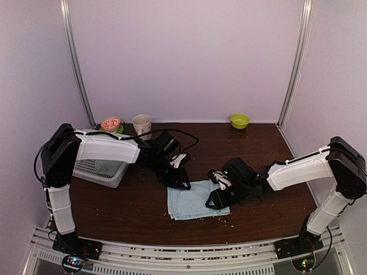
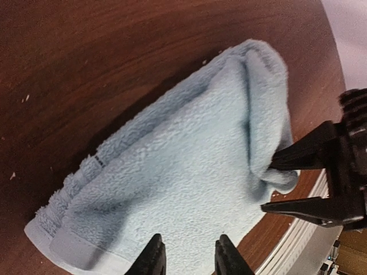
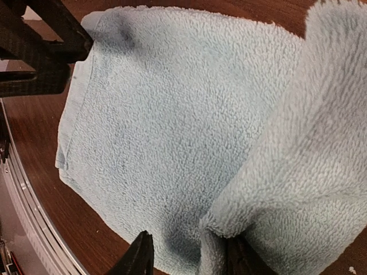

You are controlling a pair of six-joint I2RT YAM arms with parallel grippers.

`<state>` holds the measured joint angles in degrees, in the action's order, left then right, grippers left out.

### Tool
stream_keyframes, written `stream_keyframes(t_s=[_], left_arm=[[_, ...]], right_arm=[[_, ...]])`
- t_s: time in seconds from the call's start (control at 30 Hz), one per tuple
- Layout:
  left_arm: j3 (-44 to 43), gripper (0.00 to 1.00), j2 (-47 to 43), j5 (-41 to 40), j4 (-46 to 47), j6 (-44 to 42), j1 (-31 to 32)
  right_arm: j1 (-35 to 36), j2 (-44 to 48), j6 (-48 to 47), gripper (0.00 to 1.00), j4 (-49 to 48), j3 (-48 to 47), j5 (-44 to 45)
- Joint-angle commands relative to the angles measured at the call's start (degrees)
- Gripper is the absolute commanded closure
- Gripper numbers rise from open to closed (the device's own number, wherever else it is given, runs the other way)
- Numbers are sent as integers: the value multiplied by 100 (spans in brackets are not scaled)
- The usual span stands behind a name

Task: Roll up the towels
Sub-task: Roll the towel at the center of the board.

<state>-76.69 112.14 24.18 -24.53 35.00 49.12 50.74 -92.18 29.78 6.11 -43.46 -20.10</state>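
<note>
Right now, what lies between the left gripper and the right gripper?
The light blue towel lies between left gripper and right gripper; the left wrist view shows it.

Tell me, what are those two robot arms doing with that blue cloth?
Two robot arms are working on a light blue towel that lies on the brown table. The left gripper sits over one corner of it with its jaws apart. The right gripper is at the opposite side, jaws also apart, with a lifted fold of the towel between them. That side is flopped over, but the towel is not rolled up yet.
</note>
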Motion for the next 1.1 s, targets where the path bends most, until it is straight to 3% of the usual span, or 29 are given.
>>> stream_keyframes(t_s=[0.0, 0.27, 0.5, 0.73, 1.07], left_arm=[[-243, 70, -231, 509, 670, 58, -21], [-305, 75, 175, 1203, 2196, 838, -17], [-593, 78, 735, 1586, 2861, 1381, 5], [-989, 79, 1243, 1662, 2891, 1530, 130], [-1444, 68, 1842, 1545, 2384, 1503, 141]], right_arm=[[-50, 98, 248, 53, -336, 457, -38], [-122, 283, 352, 49, -805, 821, -4], [-159, 303, 392, 49, -868, 864, 15], [-155, 320, 390, 49, -849, 860, 16], [-161, 341, 391, 49, -790, 843, 23]])
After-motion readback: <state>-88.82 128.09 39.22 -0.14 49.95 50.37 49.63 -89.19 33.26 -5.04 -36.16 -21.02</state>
